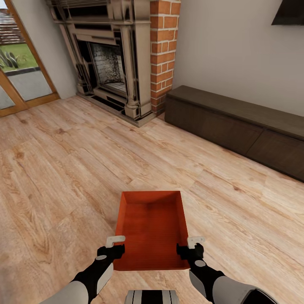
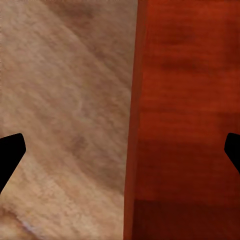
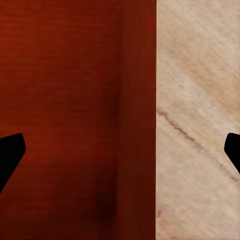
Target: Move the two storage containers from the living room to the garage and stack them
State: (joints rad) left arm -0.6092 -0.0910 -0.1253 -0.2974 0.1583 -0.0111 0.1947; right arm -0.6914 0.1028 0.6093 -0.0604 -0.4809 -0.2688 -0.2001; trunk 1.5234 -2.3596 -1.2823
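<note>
I have one orange-red storage container (image 1: pixel 152 226) on the light wood-plank flooring (image 1: pixel 63 169) of the living room, right in front of me. My left gripper (image 1: pixel 115 241) is spread open over the container's left wall, one finger (image 2: pixel 11 152) outside above the planks, the other inside. My right gripper (image 1: pixel 195 241) straddles the right wall, open too. Beyond stand the brick fireplace (image 1: pixel 126 59) and the low dark cabinet (image 1: pixel 236 126)
</note>
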